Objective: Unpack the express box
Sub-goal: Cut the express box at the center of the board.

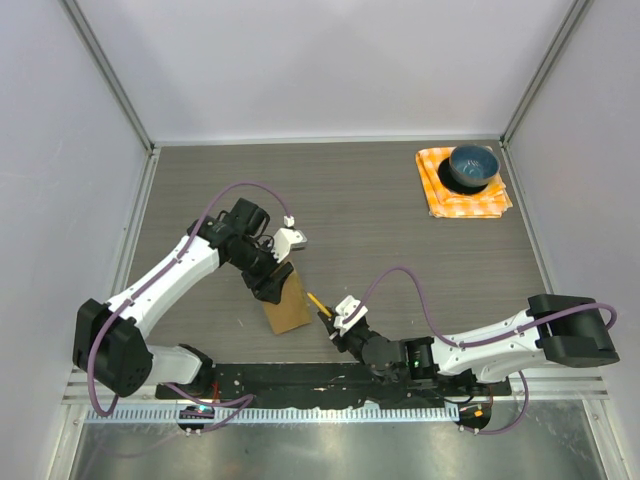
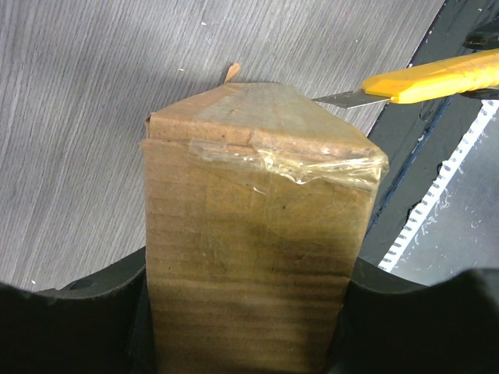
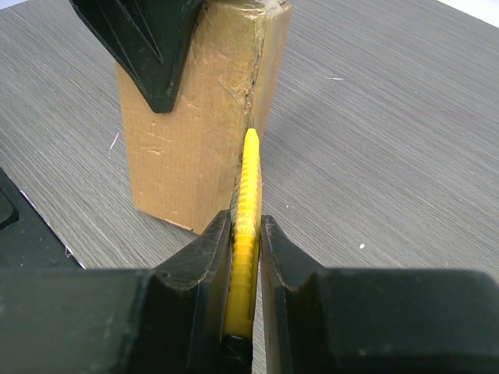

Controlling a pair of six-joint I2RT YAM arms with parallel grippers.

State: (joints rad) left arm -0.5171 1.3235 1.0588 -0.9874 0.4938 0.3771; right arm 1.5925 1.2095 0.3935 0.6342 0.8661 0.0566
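The express box (image 1: 287,308), a brown cardboard carton with clear tape over its seams, stands on end on the table near the front. My left gripper (image 1: 272,283) is shut on its upper part, and in the left wrist view the box (image 2: 257,234) fills the space between both black fingers (image 2: 70,327). My right gripper (image 3: 247,234) is shut on a yellow utility knife (image 3: 249,187). The knife's blade tip (image 2: 335,99) rests against the box's taped corner seam (image 3: 251,128). From above, the knife (image 1: 318,303) points from my right gripper (image 1: 335,322) at the box's right side.
A blue bowl (image 1: 472,166) sits on an orange checked cloth (image 1: 440,195) at the far right corner. The black base rail (image 1: 330,385) runs along the near edge, just in front of the box. Grey walls enclose the table on three sides.
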